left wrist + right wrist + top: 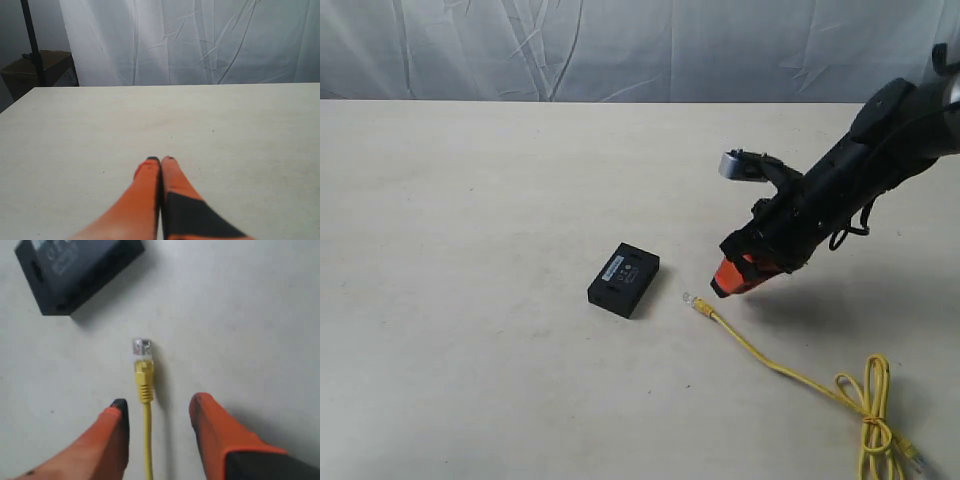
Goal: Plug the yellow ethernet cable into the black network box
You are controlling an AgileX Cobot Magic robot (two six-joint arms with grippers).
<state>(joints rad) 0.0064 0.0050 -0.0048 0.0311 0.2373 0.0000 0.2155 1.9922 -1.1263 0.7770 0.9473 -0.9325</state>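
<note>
R gripper point(157, 407): fingers spread, straddling cable behind plug, nothing pinched.
L gripper point(161, 160): tips pressed together, above table point(75, 125).
Yellow ethernet cable point(772, 364): flat on table, plug near box, not touching.
Black network box point(624, 279): flat on table.

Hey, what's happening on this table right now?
The right gripper is open and poised over the yellow ethernet cable, with one finger on each side of the cord just behind its clear plug, and it is not gripping it yet. The plug lies on the table a short way from the black network box, not plugged in. The rest of the cable trails off to a tied bundle. The left gripper is shut and holds nothing.
</note>
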